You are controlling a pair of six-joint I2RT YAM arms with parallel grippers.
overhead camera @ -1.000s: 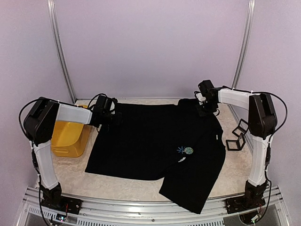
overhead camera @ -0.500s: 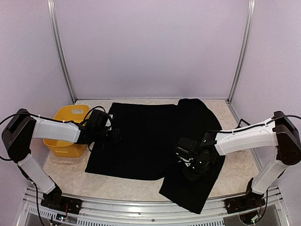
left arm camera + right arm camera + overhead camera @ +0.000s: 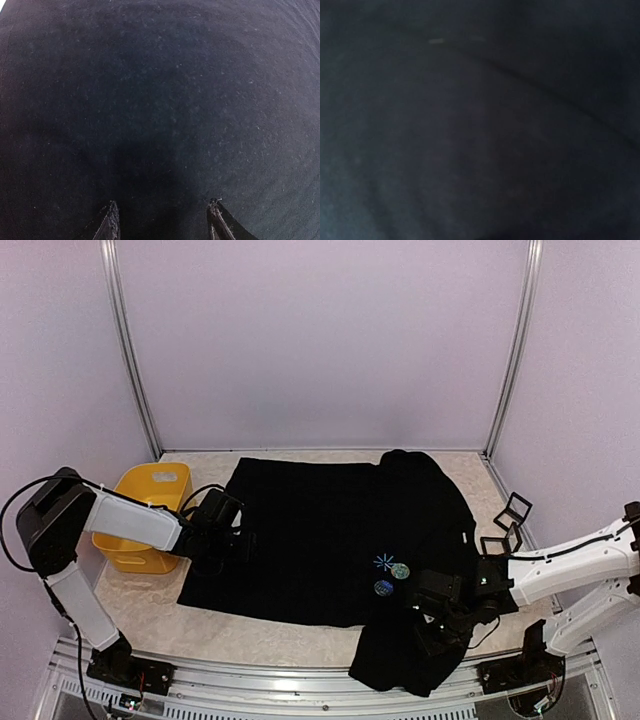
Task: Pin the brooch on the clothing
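Note:
The black T-shirt [image 3: 310, 520] lies spread on the table, its near right part bunched up. A light-blue starburst mark [image 3: 384, 561] shows on its chest. A small round greenish brooch [image 3: 400, 570] lies beside the mark, and a second small bluish disc [image 3: 383, 588] lies just below it. My left gripper [image 3: 243, 540] rests at the shirt's left edge; in the left wrist view it [image 3: 164, 212] is open over bare black fabric. My right gripper [image 3: 428, 618] sits low on the bunched fabric, near right of the discs. The right wrist view shows only dark cloth [image 3: 480, 120], with the fingers hidden.
A yellow bin [image 3: 140, 525] stands at the left, just behind my left arm. Two small black frame stands [image 3: 505, 530] sit on the table to the right of the shirt. The metal rail [image 3: 300, 680] runs along the near edge.
My right arm has swung down and toward the near side, dragging the shirt's lower right part into a bunch. A second small disc now shows below the starburst. My left gripper shifted slightly nearer.

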